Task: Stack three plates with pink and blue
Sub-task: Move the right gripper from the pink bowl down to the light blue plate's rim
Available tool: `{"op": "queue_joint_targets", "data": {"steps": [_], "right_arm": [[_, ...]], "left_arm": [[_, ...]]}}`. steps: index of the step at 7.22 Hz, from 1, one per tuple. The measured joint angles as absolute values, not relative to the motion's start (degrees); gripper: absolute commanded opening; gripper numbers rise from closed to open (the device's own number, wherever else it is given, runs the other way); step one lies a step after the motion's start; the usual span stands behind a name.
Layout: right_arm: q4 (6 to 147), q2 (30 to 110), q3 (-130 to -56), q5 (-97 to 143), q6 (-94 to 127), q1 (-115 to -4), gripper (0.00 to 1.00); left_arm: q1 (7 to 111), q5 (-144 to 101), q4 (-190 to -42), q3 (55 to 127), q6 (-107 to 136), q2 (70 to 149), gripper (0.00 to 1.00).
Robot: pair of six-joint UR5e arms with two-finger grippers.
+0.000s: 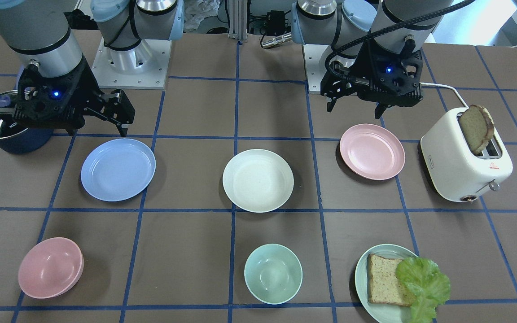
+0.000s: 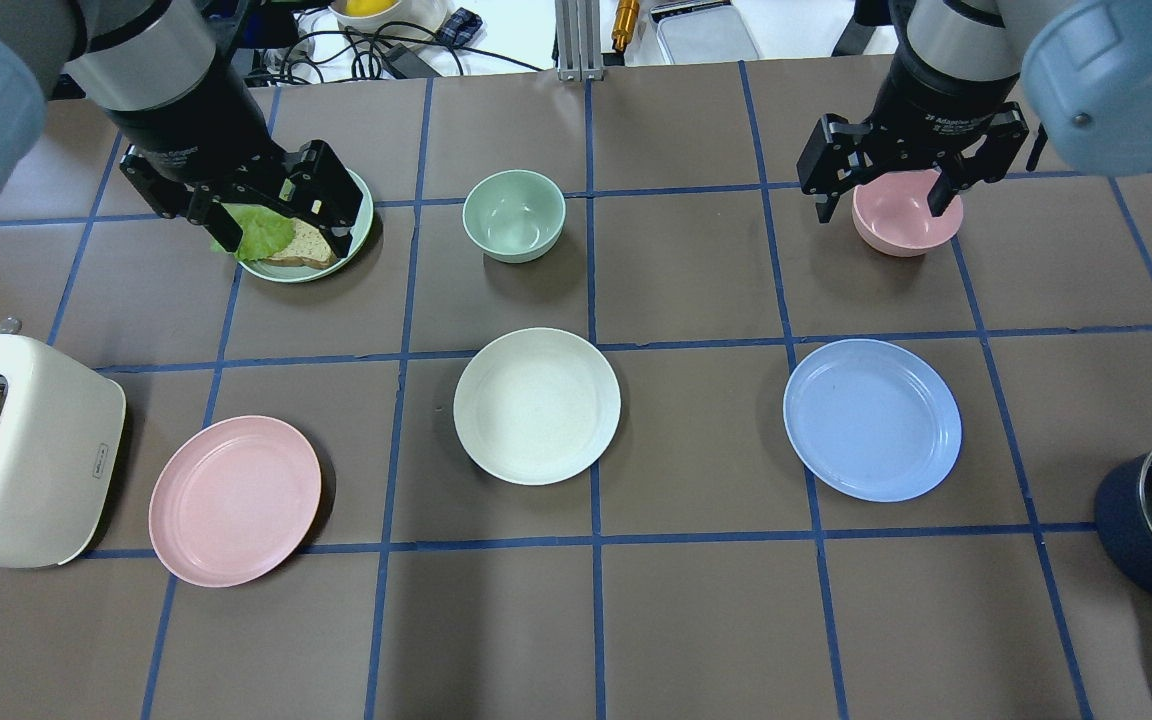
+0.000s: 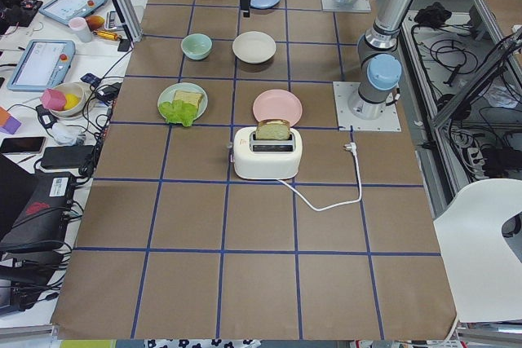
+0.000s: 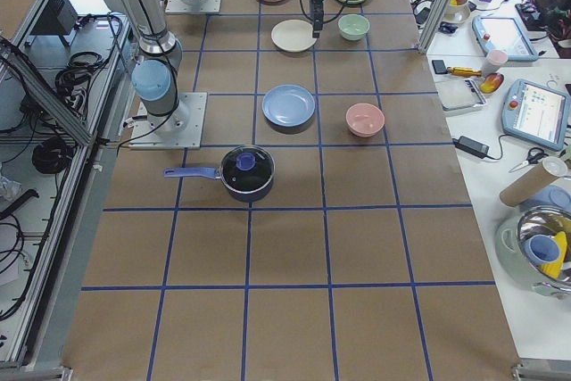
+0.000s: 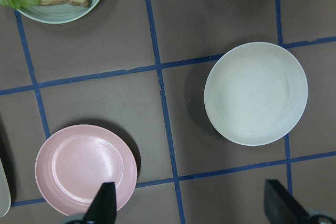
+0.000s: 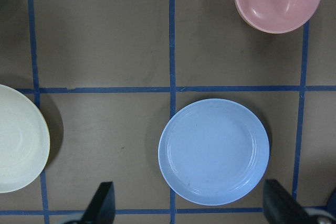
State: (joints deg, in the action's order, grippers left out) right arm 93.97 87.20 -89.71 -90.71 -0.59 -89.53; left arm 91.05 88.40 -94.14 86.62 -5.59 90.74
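Three separate plates on the worktop (image 2: pixel 696 620): left of the central cream-white plate (image 2: pixel 537 405) the pale pink plate (image 2: pixel 234 500) lies nearest the left gripper (image 5: pixel 191 208), right of it the light blue plate (image 2: pixel 872 420) nearest the right gripper (image 6: pixel 190 208), both with fingers (image 6: pixel 103 205) spread, empty.

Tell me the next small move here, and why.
Probably lower the right claw toward the rim of the blue plate. It, the cream plate and the pink plate lie apart, nothing stacked. Both claws hang open and empty; the right wrist view shows the blue plate nearly below, while the left claw is off to one side of the pink plate.
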Motion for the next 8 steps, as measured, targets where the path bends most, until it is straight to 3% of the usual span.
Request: {"op": "queue_joint_targets", "data": {"steps": [8], "right_arm": [[94.04, 86.54, -90.18, -90.45, -0.65, -89.35, 1.00]], "left_arm": [[91.05, 88.48, -94.14, 86.66, -4.92, 90.65, 1.00]]}}
